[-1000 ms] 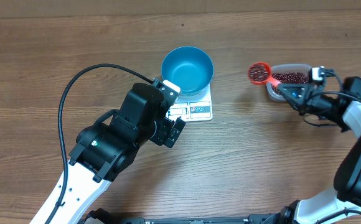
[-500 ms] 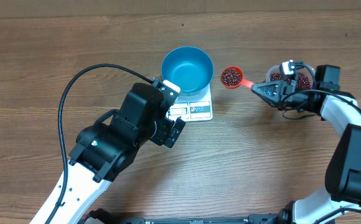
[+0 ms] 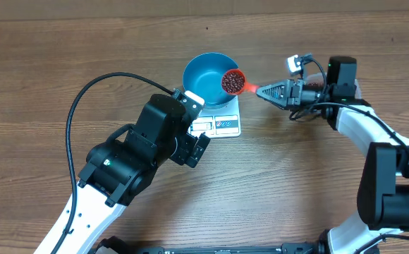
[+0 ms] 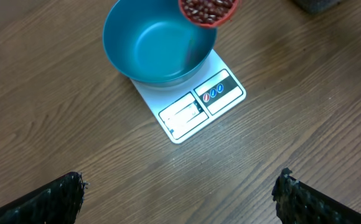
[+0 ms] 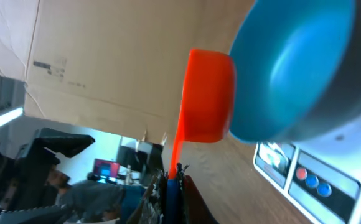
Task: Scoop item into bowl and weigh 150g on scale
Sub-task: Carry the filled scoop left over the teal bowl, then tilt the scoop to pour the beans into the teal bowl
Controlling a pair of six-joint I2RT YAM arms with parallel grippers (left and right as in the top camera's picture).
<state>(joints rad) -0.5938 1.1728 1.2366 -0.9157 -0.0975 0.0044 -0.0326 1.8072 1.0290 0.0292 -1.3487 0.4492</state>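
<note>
Carried across from well to the right of the bowl, where it hung a second ago, the red scoop (image 3: 232,82) now sits over the right rim of the bowl (image 3: 203,76), with its load of beans (image 3: 231,82) still level and unspilled. The right jaws are shut tight on the end of the scoop's thin handle, a grip that keeps the arm out to the right of the bowl and lets only the cup reach over the rim. From the right wrist view the cup shows from the side, overlapping the bowl's edge rather than its middle, so I judge it wants to travel a little further in before tipping, or some beans may bounce off the rim onto the surface (image 3: 296,183). Inside, the bowl looks bare blue, so the weighing seems to be at its start. Under the bowl lies the scale (image 3: 222,125), its display and buttons poking out on the bowl's near side, likely left uncovered so the reading stays visible; what the display says is too small to tell. The left jaws stand wide open on the near side of the bowl, holding nothing, raised off the surface, probably parked there to stay clear of the pour.
</note>
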